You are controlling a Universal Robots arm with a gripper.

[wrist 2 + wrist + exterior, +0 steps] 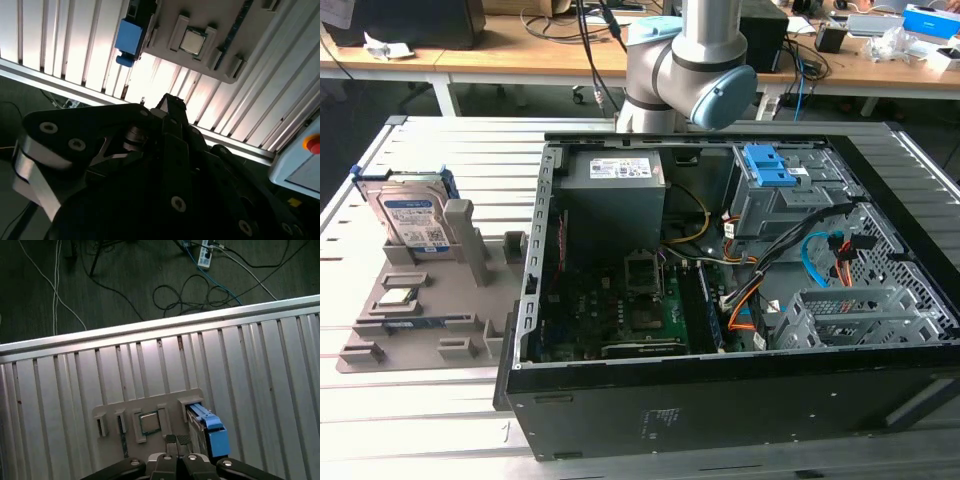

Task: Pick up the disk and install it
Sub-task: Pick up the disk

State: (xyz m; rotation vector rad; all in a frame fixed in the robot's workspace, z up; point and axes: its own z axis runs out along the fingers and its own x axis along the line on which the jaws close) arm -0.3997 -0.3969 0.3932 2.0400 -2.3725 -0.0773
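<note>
Closest to the lens in both wrist views, your tool (177, 441) (170, 102) is hanging over the slatted metal counter (75, 390) (60, 40). Its black linkages are spreading across the foreground. Its fingertips (171, 440) are sitting drawn together with nothing between them, so it is carrying nothing.

Just beyond the tips you are looking down on a grey holder tray (150, 401) (170, 15). A square processor chip (148, 422) (192, 41) is lying flat in one of its pockets.

The disk (210, 432) (129, 40) is standing on edge in a slot at one end of that tray. From above you are seeing its blue carrier frame. The tool is hovering near it but is not touching it.

In the exterior view, the disk (412, 222) is standing upright at the far end of the tray (420, 330), with its white-and-blue label facing the camera. The chip (400, 297) is lying in front of it. Tray and disk are sitting on the counter (450, 160), at the exterior view's left of the open computer case (720, 410). That case is lying on its side.

Inside the case, a grey power-supply box (613, 190) is sitting at the far wall, and a blue latch piece (768, 165) is topping the drive cage. The arm (690, 70) is rising behind the case.
</note>
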